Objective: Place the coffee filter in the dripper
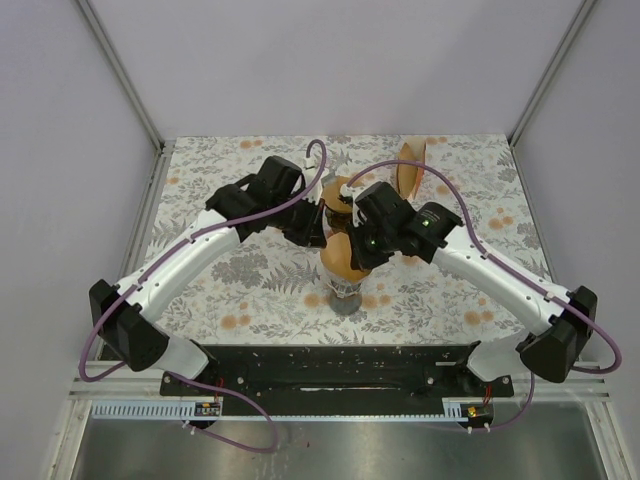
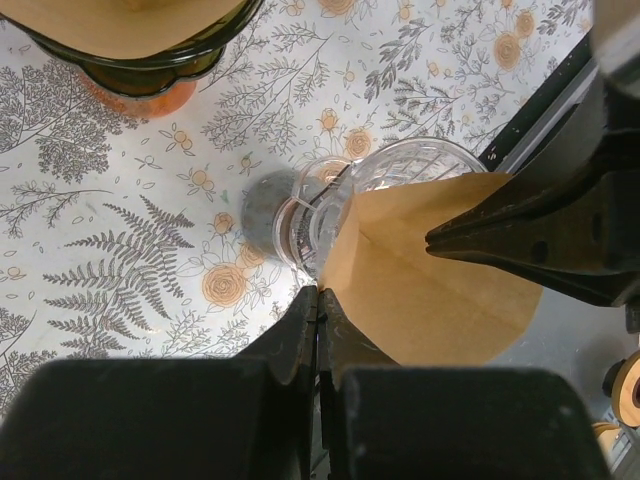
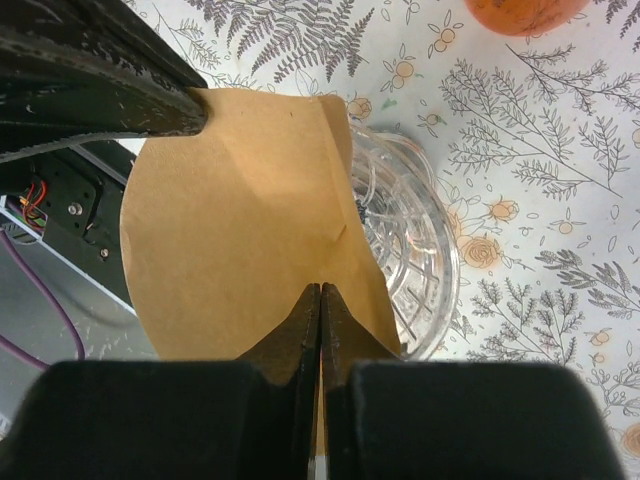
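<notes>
Coffee filter (image 3: pixel 230 230), brown creased paper, is pinched by left tool (image 2: pixel 318 300) and right tool (image 3: pixel 320 295) above clear dripper (image 3: pixel 412 235)

On table (image 1: pixel 250 290), dripper (image 1: pixel 346 297); over it, coffee filter (image 1: pixel 338 258).

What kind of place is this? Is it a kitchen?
Probably a robot testing booth, not a real kitchen. Plain walls on metal posts box in a flowery tablecloth, and two robot arms bolted at its edge hold a coffee filter by a glass dripper.
</notes>
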`<action>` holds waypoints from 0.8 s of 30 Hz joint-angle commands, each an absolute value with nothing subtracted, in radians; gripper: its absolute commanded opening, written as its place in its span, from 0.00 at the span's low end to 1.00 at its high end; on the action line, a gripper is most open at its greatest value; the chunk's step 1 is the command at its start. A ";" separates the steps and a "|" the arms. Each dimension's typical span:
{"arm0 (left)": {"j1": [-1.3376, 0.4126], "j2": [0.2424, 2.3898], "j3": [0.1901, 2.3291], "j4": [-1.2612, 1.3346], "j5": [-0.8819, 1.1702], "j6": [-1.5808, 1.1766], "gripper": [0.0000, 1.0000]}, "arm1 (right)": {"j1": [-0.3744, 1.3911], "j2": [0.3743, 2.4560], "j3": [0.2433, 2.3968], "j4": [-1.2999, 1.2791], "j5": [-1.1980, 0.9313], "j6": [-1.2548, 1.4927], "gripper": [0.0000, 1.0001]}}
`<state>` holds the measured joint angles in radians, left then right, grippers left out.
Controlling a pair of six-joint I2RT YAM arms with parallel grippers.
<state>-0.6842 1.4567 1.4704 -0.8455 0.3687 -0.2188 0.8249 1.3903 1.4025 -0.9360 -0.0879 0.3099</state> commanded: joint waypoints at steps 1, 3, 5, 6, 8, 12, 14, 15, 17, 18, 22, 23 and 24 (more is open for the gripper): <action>-0.676 1.457 1.462 -0.804 0.408 -0.238 0.00 | 0.844 1.414 1.404 -0.873 -0.061 0.287 0.00; -0.676 1.457 1.460 -0.805 0.403 -0.235 0.00 | 0.848 1.428 1.401 -0.873 -0.049 0.285 0.00; -0.676 1.457 1.454 -0.804 0.396 -0.232 0.00 | 0.854 1.445 1.396 -0.871 -0.046 0.282 0.00; -0.676 1.459 1.453 -0.804 0.394 -0.232 0.00 | 0.856 1.453 1.394 -0.874 -0.043 0.282 0.00; -0.676 1.462 1.450 -0.804 0.397 -0.232 0.00 | 0.864 1.469 1.394 -0.882 -0.026 0.281 0.00; -0.676 1.463 1.450 -0.805 0.390 -0.230 0.00 | 0.879 1.506 1.404 -0.914 0.028 0.279 0.00; -0.676 1.465 1.448 -0.804 0.390 -0.232 0.02 | 0.885 1.519 1.401 -0.911 0.032 0.279 0.00; -0.676 1.463 1.448 -0.804 0.390 -0.232 0.06 | 0.888 1.525 1.401 -0.913 0.032 0.279 0.00; -0.672 1.466 1.472 -0.819 0.390 -0.232 0.17 | 0.899 1.540 1.402 -0.917 0.044 0.278 0.00; -0.667 1.468 1.491 -0.827 0.391 -0.232 0.20 | 0.903 1.546 1.405 -0.917 0.051 0.281 0.00; -0.635 1.470 1.535 -0.850 0.409 -0.230 0.28 | 0.920 1.568 1.411 -0.923 0.071 0.285 0.00; -0.627 1.468 1.536 -0.853 0.413 -0.232 0.30 | 0.925 1.569 1.410 -0.923 0.075 0.287 0.00; -0.621 1.463 1.532 -0.853 0.419 -0.235 0.32 | 0.927 1.575 1.408 -0.922 0.081 0.290 0.00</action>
<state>-0.6506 1.4731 1.4792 -0.8589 0.3862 -0.2295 0.9058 1.5612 1.3983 -0.9165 0.0345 0.2909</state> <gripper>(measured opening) 0.295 0.018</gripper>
